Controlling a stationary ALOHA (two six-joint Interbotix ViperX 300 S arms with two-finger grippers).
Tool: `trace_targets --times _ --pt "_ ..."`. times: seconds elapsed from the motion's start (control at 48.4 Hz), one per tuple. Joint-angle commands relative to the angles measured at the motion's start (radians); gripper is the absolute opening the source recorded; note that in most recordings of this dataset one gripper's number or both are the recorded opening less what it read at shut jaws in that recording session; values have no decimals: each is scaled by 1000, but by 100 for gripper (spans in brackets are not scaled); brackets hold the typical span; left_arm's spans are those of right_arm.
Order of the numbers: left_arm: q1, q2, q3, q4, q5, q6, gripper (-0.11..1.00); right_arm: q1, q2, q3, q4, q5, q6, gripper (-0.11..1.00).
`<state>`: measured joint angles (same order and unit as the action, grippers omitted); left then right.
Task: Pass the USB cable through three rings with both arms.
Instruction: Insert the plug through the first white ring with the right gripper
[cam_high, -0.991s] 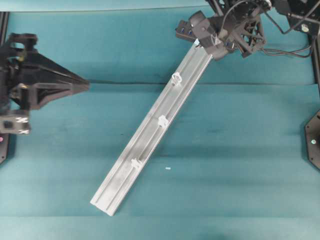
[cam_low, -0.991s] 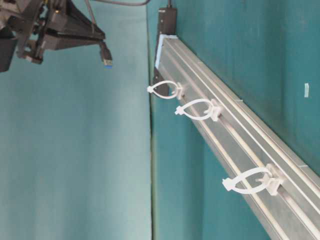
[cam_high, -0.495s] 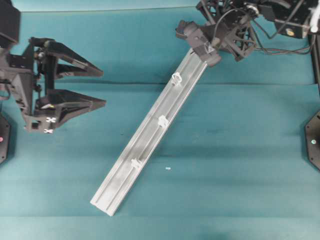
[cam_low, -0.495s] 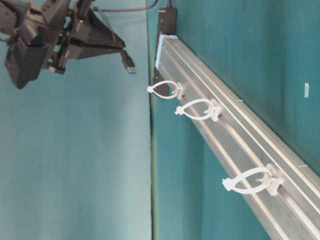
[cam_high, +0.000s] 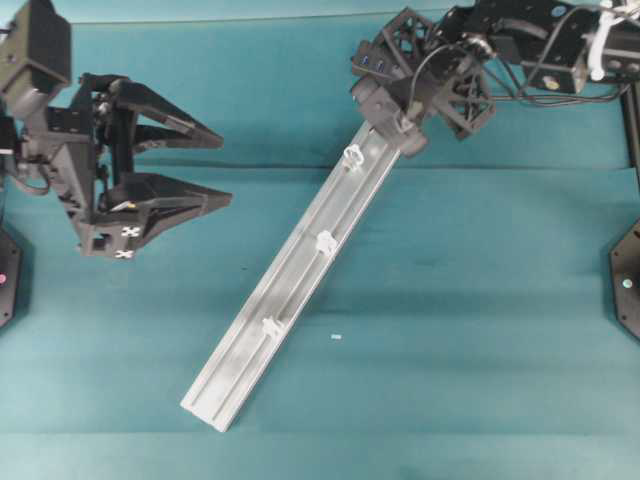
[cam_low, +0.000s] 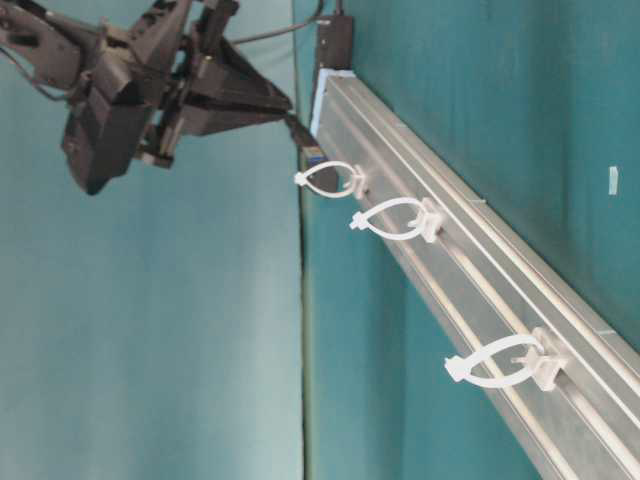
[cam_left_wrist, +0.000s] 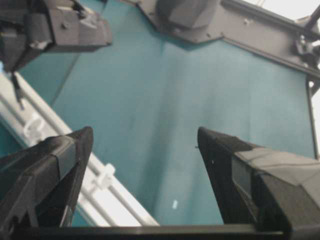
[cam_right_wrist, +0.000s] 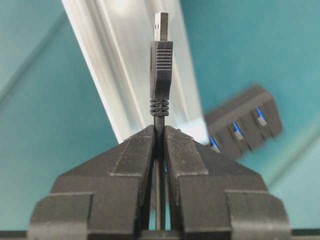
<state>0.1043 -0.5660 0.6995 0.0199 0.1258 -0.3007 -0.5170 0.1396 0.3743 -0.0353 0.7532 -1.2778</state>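
Plug of USB cable juts beyond clamped right pincer.

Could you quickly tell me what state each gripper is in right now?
Left gripper: open, holding nothing.
Right gripper: shut on the USB cable, just behind its plug.

A teal cloth covers the bench — creased in long horizontal folds, evenly lit, with a tiny white scrap lying on it — and a bright patch at one corner of the left wrist view may be a window.
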Motion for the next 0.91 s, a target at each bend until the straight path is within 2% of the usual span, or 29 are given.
trace_targets --times 0.0,0.434,0.702,0.888 --pt "6 -6 -12 3 -14 0 91 21 8 0 5 -12 -9 10" --pt "9 -3 -11 2 -14 2 91 61 25 9 9 -84 -8 10" --pt "9 -3 -6 2 -14 2 91 83 25 12 51 -84 -8 10" --pt "9 3 11 3 -14 0 91 101 25 12 92 -129 -6 10"
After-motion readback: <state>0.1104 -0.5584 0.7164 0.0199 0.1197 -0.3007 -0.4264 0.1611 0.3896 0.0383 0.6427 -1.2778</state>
